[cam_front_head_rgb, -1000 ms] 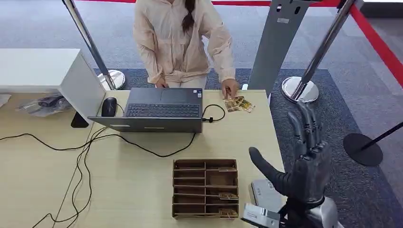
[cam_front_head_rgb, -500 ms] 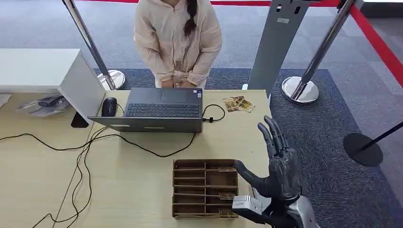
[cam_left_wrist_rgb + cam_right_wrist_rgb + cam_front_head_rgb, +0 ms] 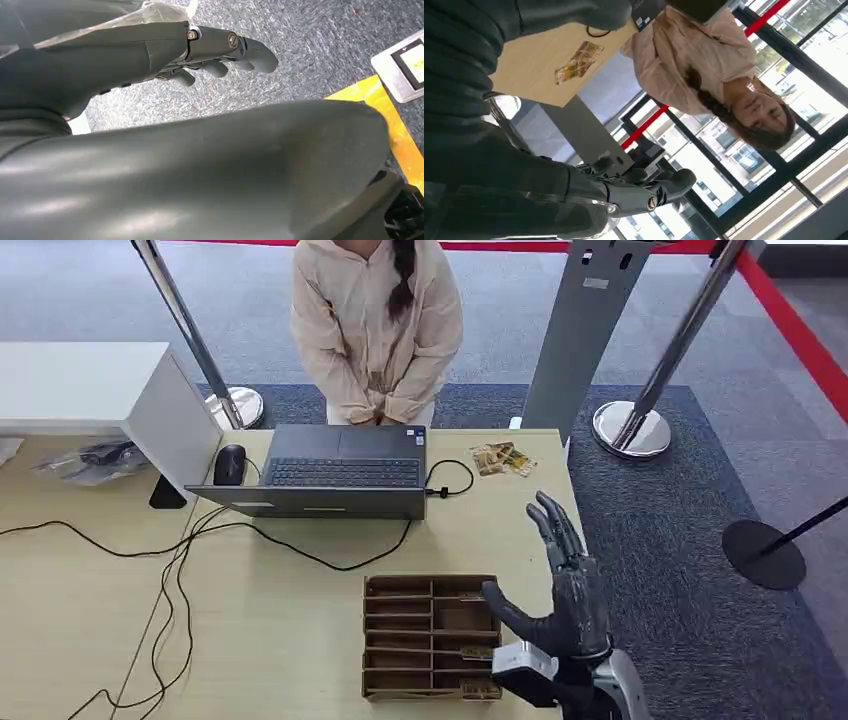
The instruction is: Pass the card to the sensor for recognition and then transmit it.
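Note:
The card (image 3: pixel 503 458) with a brown and yellow picture lies flat on the far right corner of the wooden desk (image 3: pixel 280 620), beside the laptop; the right wrist view also catches the card (image 3: pixel 578 62). My right hand (image 3: pixel 558 580) is raised over the desk's right edge, fingers spread and thumb out, holding nothing, well short of the card. My right hand's fingers (image 3: pixel 644 192) point upward, empty. My left hand (image 3: pixel 220 50) hangs over grey carpet with its fingers slightly bent and nothing in them.
A laptop (image 3: pixel 335 472), a mouse (image 3: pixel 229 464) and black cables (image 3: pixel 200 540) occupy the desk's far half. A brown divided cardboard tray (image 3: pixel 432 636) sits near my right hand. A person (image 3: pixel 378 325) stands behind the desk. Stanchion posts (image 3: pixel 630 425) and a grey stand (image 3: pixel 580 330) rise at right.
The person took a hand off the card and stood back with hands clasped. My right hand moved left and lower, from beyond the desk edge to over it.

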